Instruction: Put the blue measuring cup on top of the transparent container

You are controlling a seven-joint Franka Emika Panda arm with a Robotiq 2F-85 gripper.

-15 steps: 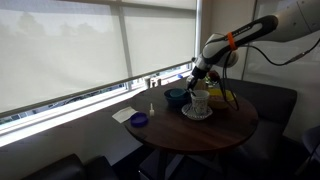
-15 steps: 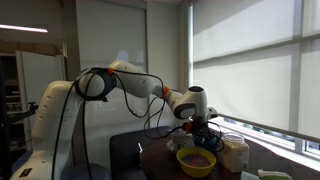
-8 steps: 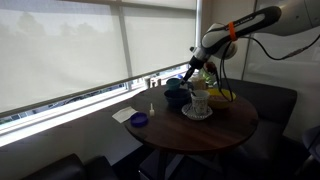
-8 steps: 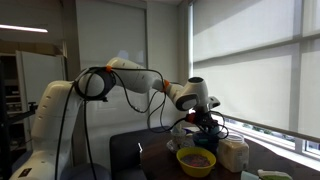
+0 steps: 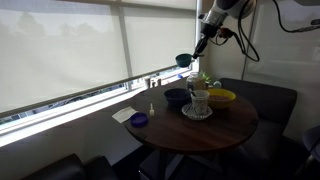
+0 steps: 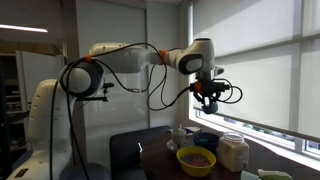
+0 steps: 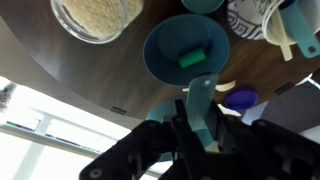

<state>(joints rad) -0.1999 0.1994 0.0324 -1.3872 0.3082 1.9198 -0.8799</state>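
Held high above a round wooden table (image 5: pixel 232 126), the gripper (image 5: pixel 203 42) of a Panda arm pinches the blue measuring cup (image 5: pixel 183 60) by its handle. The wrist view shows the jaws pressed against the teal strip from both sides. The cup hangs in mid-air, well apart from everything on the table. In an exterior view it is roughly over the dark blue bowl (image 5: pixel 176 96).

In the wrist view the dark blue bowl's round hollow faces the camera, with a small green patch (image 7: pixel 191 58) showing inside it. The transparent container (image 7: pixel 97 15), filled with pale grain, stands on the table at the upper left of that view. It is off to one side of the cup, not beneath it. In an exterior view the container (image 6: pixel 234 152) sits just to the right of a yellow bowl (image 6: pixel 196 160).

A white cup on a saucer (image 5: pixel 198 103) stands near the table's middle, just right of the dark blue bowl. A small purple dish (image 5: pixel 139 120) and a white napkin (image 5: pixel 125 114) lie at the table's left edge, near the shaded window.
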